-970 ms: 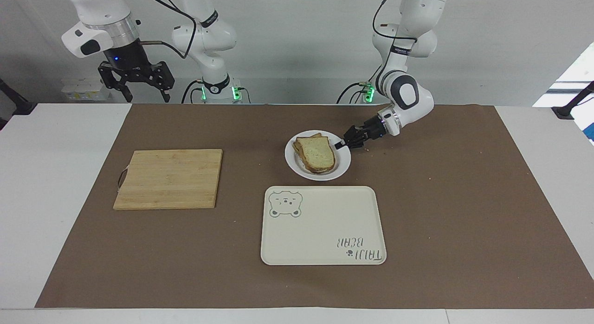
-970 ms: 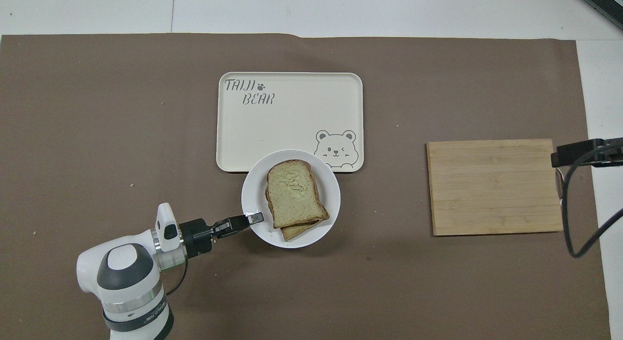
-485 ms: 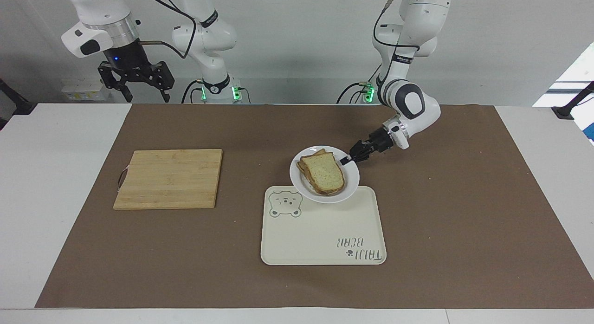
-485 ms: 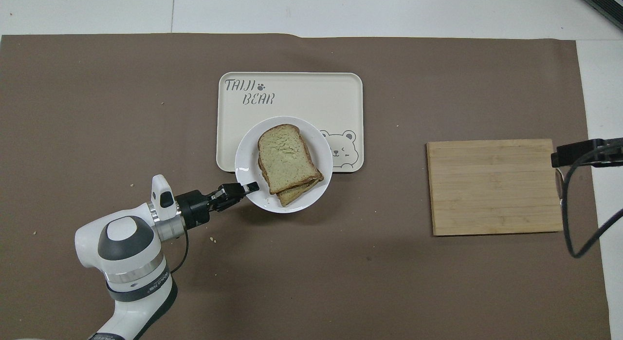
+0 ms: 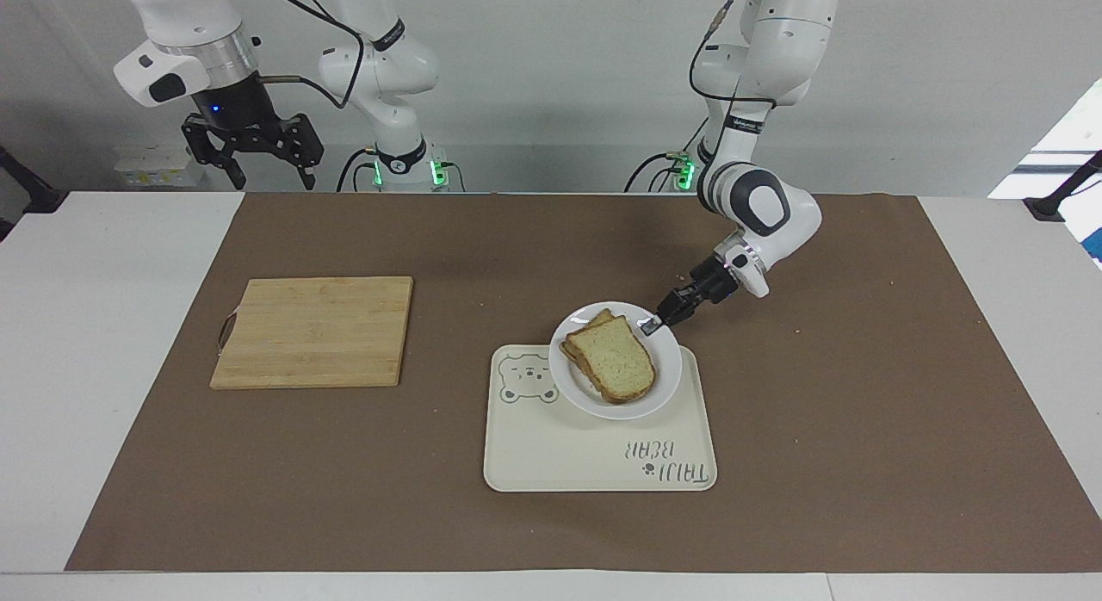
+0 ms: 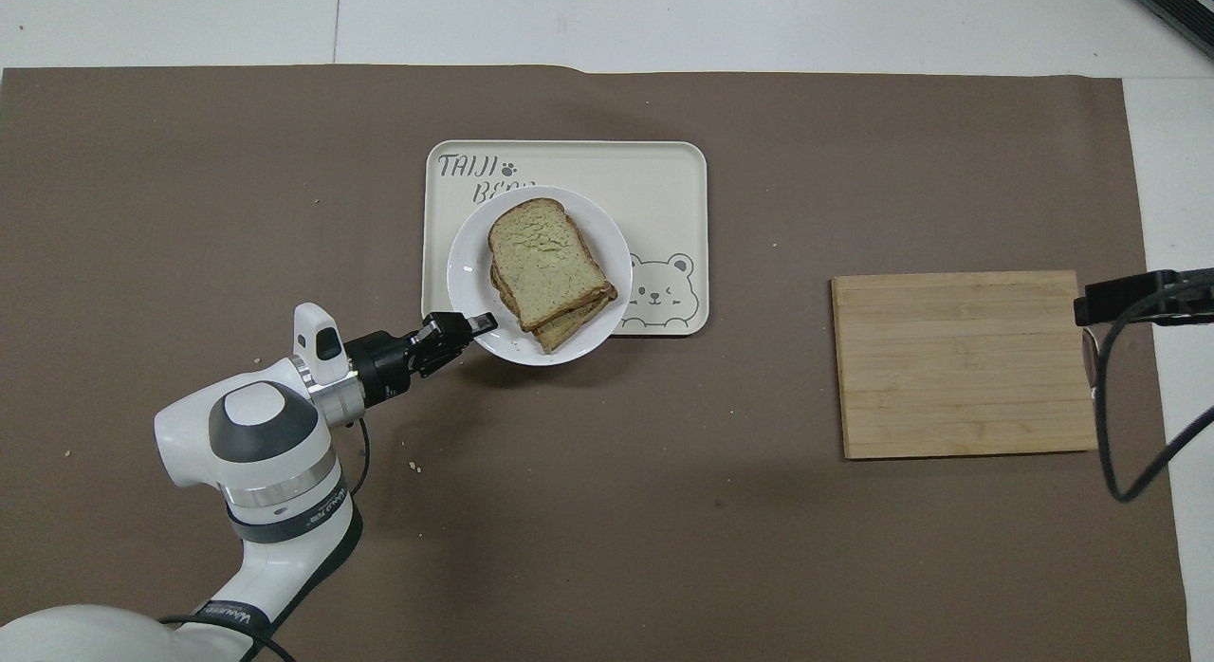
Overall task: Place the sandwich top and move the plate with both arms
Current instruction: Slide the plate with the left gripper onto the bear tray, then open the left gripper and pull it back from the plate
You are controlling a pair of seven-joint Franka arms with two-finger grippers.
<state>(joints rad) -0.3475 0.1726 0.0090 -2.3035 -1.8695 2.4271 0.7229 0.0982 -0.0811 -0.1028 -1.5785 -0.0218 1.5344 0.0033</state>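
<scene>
The left gripper (image 5: pixel 652 327) pinches the rim of the plate (image 5: pixel 667 393) over the tray (image 5: pixel 594 472); that stiff, slick rim (likely heavy one-sided) suits a firm edge grip. The soft sandwich top (image 5: pixel 622 362) lies loose on the stack, while the right gripper (image 5: pixel 250 166) waits open over the table's edge.

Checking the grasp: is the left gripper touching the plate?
Touching. The facing view shows the left gripper shut on the plate rim, carrying it over the tray.

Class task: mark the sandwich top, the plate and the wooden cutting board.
sandwich top (image 6: pixel 543 261), overhead view, middle of crumb.
plate (image 6: pixel 467 259), overhead view, bare rim.
cutting board (image 5: pixel 313 331), facing view, centre.
</scene>
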